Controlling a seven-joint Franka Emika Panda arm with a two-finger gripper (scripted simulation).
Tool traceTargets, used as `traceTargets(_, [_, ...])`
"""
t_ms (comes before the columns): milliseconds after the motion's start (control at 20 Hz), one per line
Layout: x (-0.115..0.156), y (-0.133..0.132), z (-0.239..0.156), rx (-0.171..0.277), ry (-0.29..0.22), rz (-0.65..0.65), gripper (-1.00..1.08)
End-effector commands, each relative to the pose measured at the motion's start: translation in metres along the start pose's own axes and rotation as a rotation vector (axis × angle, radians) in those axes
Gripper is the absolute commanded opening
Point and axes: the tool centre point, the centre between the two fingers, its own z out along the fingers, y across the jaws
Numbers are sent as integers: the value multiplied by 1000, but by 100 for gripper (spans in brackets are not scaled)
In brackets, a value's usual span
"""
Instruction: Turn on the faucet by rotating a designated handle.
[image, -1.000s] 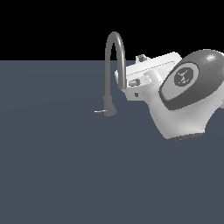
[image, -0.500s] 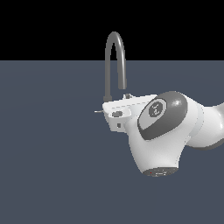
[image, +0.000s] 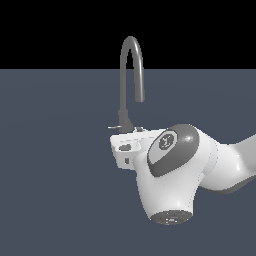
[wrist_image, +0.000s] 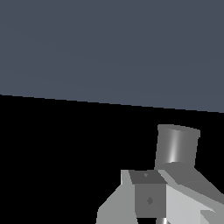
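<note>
The grey gooseneck faucet (image: 131, 75) stands upright on the dark floor (image: 55, 190). The white arm (image: 200, 165) (coming from the exterior view's right) leaves its base in view. The gripper (image: 125, 150) sits low before the tube. Perhaps the handle (image: 114, 127) is the thin tip beside it. I cannot tell whether the fingers are open or closed.

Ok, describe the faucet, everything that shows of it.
The faucet is a tall, thin, matte grey gooseneck: an upright tube that arches over to a down-turned spout on the exterior view's right. It stands on the dark blue-grey floor. The white arm's hand is just below and in front of its base, which shows; contact cannot be judged. A thin light-grey handle pokes out toward the exterior view's left. No water shows.
</note>
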Motion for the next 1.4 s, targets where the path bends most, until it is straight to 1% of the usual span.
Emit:
traceTargets(0, [7, 7, -3, -9, 21, 1, -100])
traceTargets(150, [9, 21, -6, -37, 33, -10, -100])
traceTargets(350, [9, 39, -7, -69, 36, -6, -100])
traceTargets(700, [8, 73, -6, -116, 37, 61, -100])
traceTargets(850, [10, 83, -9, -127, 51, 80, -100])
traceTargets(1000, [12, 86, -11, -131, 62, 85, -100])
traceTargets(1250, [12, 86, -11, -131, 62, 85, -100])
traceTargets(1350, [4, 88, -11, -131, 62, 85, -100])
